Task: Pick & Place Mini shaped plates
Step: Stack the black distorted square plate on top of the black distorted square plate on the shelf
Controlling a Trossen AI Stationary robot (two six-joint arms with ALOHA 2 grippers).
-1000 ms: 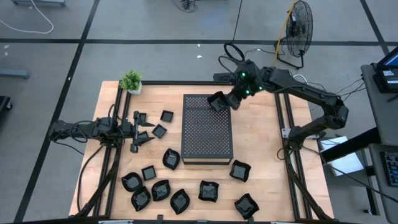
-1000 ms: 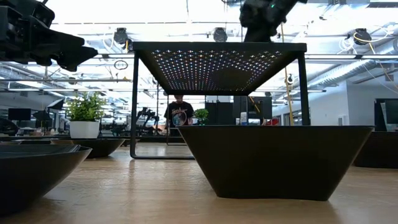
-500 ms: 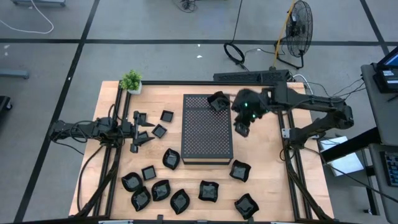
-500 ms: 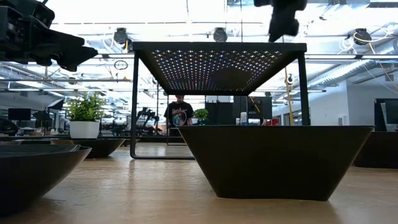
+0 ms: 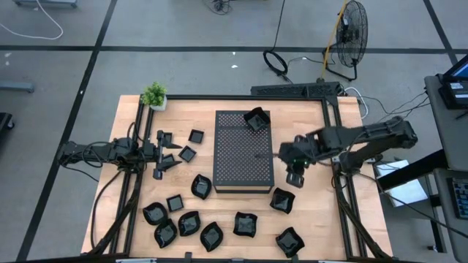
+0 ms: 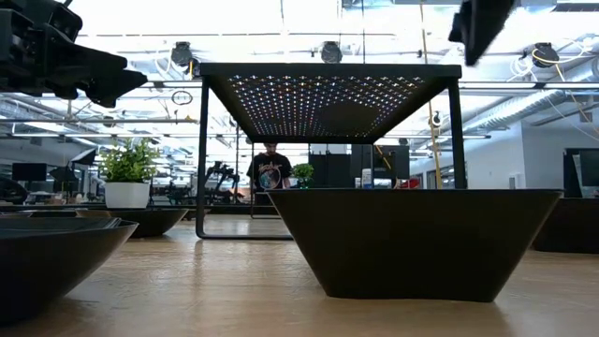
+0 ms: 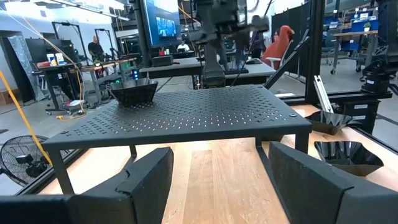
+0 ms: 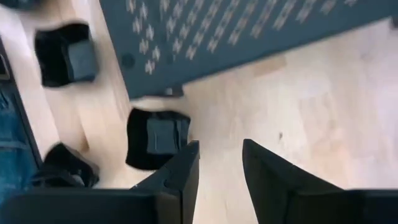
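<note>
Overhead layout. A perforated dark box (image 5: 244,150) stands mid-table with one mini plate (image 5: 256,120) on its far right corner. The right gripper (image 5: 295,177) hangs over bare wood just right of the box — above another plate (image 5: 282,200). The left gripper (image 5: 167,154) waits at the left edge near several small dishes (image 5: 187,154); a potted plant (image 5: 154,95) occupies the far-left corner.

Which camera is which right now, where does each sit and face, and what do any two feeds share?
High view: overhead, straight down; both arms, right gripper beside the perforated stand.
Low view: table height, looking under the stand into the room.
Left wrist view: past the open left gripper toward the stand.
Right wrist view: down past its own fingers at a plate.
Shared: high and left wrist views both show the plate on the stand.
</note>
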